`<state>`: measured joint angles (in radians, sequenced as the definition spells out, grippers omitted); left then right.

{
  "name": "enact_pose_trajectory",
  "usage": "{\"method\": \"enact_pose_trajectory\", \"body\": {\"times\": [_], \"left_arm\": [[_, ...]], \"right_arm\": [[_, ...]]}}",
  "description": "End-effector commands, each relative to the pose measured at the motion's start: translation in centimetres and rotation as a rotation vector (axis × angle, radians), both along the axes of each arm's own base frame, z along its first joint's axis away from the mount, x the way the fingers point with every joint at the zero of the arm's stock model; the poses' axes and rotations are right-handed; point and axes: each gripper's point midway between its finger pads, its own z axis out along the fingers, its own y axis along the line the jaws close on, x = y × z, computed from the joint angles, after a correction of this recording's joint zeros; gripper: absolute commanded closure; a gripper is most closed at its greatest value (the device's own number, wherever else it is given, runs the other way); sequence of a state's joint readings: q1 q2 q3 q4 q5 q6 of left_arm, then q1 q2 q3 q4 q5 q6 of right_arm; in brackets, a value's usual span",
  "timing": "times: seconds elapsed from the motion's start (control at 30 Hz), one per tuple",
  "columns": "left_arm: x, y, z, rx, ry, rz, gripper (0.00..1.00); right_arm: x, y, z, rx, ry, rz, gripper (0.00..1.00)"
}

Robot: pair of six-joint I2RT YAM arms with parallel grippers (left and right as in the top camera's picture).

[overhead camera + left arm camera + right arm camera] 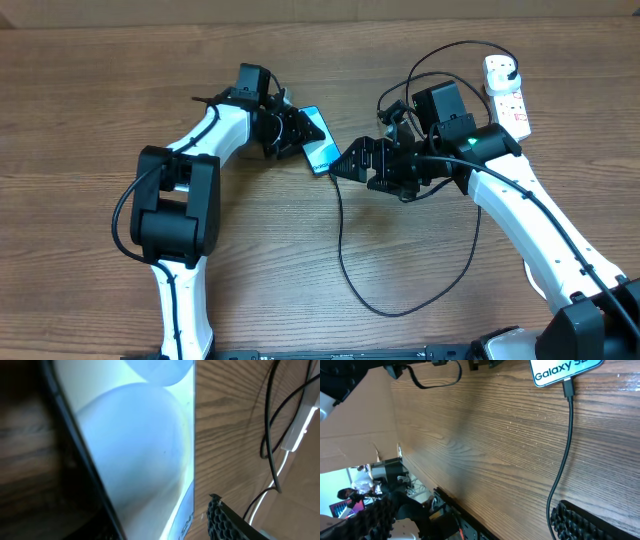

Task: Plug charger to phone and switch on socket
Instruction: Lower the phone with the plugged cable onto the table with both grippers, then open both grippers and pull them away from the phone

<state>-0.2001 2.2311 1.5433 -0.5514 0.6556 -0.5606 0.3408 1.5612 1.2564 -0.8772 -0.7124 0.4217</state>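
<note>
The phone (320,141) lies on the table with its cyan screen up and fills the left wrist view (135,445). My left gripper (296,131) straddles its upper end. Its jaws are open, and a strip of bare wood shows between the phone's edge and the right pad (225,520). The charger's connector tip (568,387) sits in the phone's lower edge (560,370). Its cable (345,260) loops across the table to a white plug (511,71) in the socket (507,97). My right gripper (341,165) hovers just below the phone, open and holding nothing, the cable running beside its right pad (585,522).
The black cable's loop (400,308) reaches toward the table's front edge. More black wire (450,50) arcs behind the right arm. The socket's white cord (530,130) runs along the far right. Bare wood lies between the two arms.
</note>
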Motion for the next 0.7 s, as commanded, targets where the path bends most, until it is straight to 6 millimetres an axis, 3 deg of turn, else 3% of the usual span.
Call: {"method": "enact_pose_trajectory", "body": {"times": [0.0, 0.13, 0.4, 0.53, 0.67], "left_arm": [[-0.5, 2.9, -2.2, 0.105, 0.048, 0.045, 0.50], [-1.1, 4.2, -2.9, 0.161, 0.088, 0.066, 0.51], [-1.2, 4.8, -2.2, 0.170, 0.106, 0.061, 0.52], [-1.0, 5.8, 0.1, 0.197, 0.124, 0.070, 0.49], [0.0, 7.0, 4.4, 0.258, 0.044, 0.076, 0.47]], "right_arm": [[0.5, -0.1, 0.3, -0.010, -0.026, -0.002, 0.00], [0.5, -0.1, 0.3, -0.010, -0.025, -0.002, 0.00], [0.5, -0.3, 0.1, -0.027, -0.023, -0.009, 0.00], [0.5, -1.7, -1.2, -0.123, -0.010, -0.047, 0.00], [0.3, -3.4, -2.5, -0.233, 0.011, -0.083, 0.00]]}}
